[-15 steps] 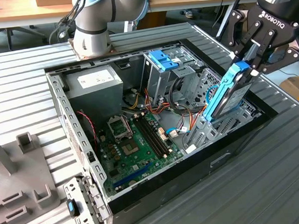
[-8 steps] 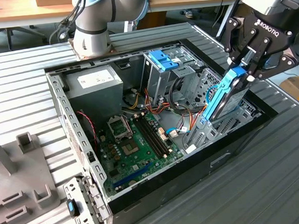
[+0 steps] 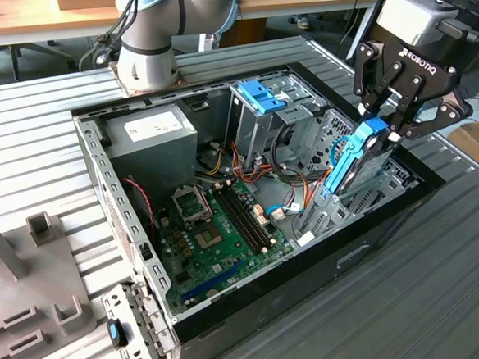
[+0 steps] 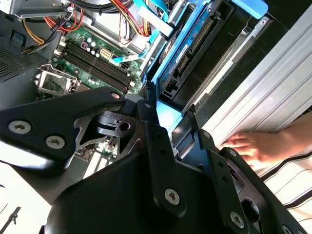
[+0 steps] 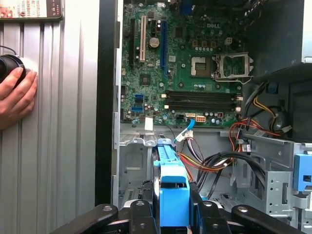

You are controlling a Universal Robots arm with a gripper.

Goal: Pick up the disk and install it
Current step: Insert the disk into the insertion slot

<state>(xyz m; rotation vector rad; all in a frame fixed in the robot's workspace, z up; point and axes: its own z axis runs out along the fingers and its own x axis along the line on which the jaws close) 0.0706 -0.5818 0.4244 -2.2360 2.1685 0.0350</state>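
The disk, grey metal in a light-blue carrier, stands tilted on edge at the exterior view's right end of the open computer case. Its lower end reaches down into the silver drive bay beside the case wall. My gripper is shut on the disk's upper blue end. In the first wrist view the blue carrier sits between the black fingers, above the bay floor. In the second wrist view the disk runs away from my gripper along the case wall.
The green motherboard fills the case floor, with loose cables beside the bay. A silver drive cage with a blue tab and a grey box with a white label stand at the back. A person's hand rests on the ribbed table outside the case.
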